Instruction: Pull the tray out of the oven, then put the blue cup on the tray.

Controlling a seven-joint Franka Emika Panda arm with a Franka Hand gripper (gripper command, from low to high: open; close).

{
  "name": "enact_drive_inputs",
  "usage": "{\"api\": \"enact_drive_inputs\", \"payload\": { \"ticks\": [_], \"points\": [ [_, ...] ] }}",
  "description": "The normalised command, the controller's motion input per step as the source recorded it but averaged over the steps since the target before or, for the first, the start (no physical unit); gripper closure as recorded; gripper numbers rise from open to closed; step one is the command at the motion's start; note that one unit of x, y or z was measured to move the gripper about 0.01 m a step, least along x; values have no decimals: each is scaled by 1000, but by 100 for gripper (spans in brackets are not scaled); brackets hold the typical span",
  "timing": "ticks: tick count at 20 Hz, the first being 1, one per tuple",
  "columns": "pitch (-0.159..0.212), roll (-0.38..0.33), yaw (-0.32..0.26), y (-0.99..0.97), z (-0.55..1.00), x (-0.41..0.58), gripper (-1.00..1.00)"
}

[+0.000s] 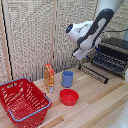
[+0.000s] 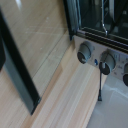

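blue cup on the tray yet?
No. In the exterior view the blue cup stands on the wooden table between the orange carton and the red bowl, apart from the tray.

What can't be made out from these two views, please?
- Gripper: exterior view, small at the end of the arm; wrist view shows none, so open or shut can't be made out.
- Oven: cut off by the exterior view's right edge.
- Oven knobs: wrist view, too blurred to read markings.
- Carton: label too small.
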Motion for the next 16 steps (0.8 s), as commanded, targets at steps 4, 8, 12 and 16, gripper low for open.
{"api": "enact_drive_inputs", "payload": {
  "ticks": [4, 8, 12, 16],
  "points": [
    [24, -203, 2, -567, -71, 3, -100],
    [-7, -162, 17, -656, 0, -58, -100],
    [-22, -82, 63, -688, 4, -89, -100],
    [0, -132, 2, -680, 0, -15, -100]
  ]
}}
